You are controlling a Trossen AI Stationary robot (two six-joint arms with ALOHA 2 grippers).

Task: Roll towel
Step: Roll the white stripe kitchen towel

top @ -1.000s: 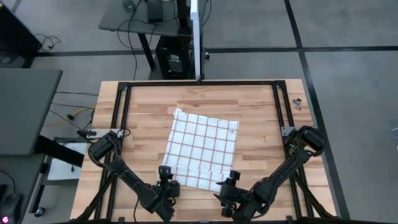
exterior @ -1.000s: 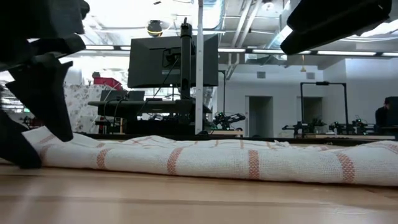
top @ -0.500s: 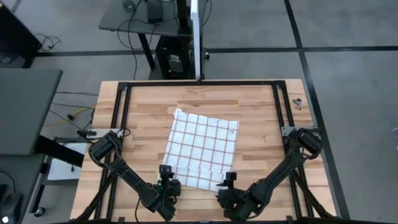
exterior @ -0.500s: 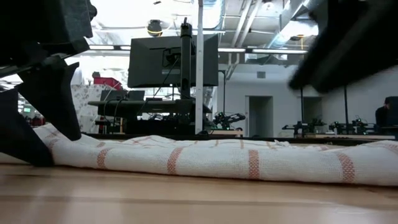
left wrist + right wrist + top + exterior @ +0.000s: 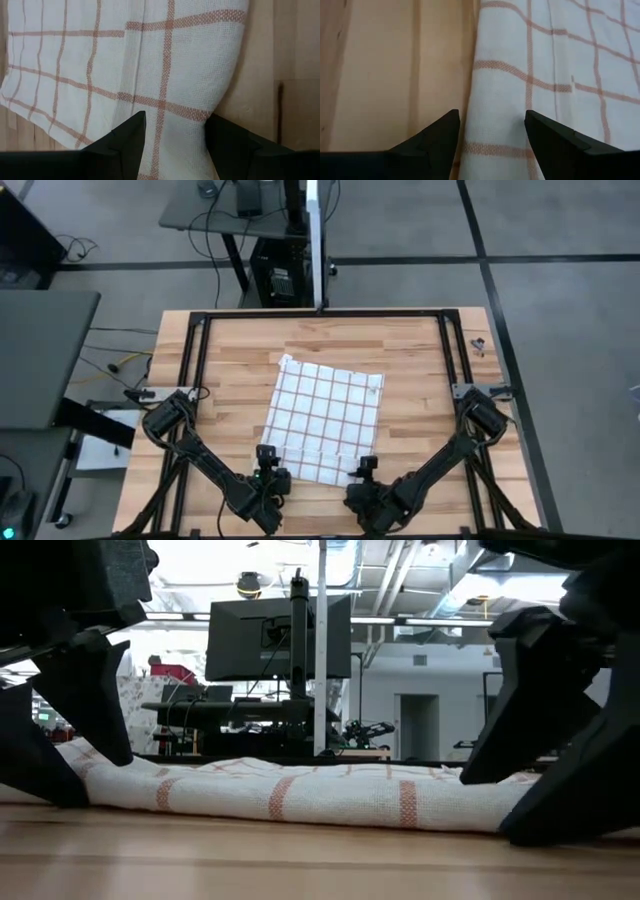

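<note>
**Both sets of jaws straddling the towel's near edge**

Seen from above, the towel (image 5: 322, 423) lies spread on the middle of the wooden counter (image 5: 415, 360), slightly skewed, its near edge folded over into a thick band; the left gripper (image 5: 266, 472) sits at that band's left end and the right gripper (image 5: 364, 478) at its right end, both arms reaching in from the counter's near corners.

At counter height, the towel's (image 5: 330, 795) folded edge runs as a low roll across the wood (image 5: 300, 860); dark fingers (image 5: 95, 705) stand on either side of it at the left, and another dark pair (image 5: 535, 700) at the right; a monitor (image 5: 278, 638) stands in the room behind.

From the left wrist, the jaws are spread wide with checked cloth (image 5: 170, 90) between them, not clenched on it.

From the right wrist, the jaws are likewise released and wide, the cloth's (image 5: 520, 85) edge lying between them beside bare wood (image 5: 385, 70).
</note>
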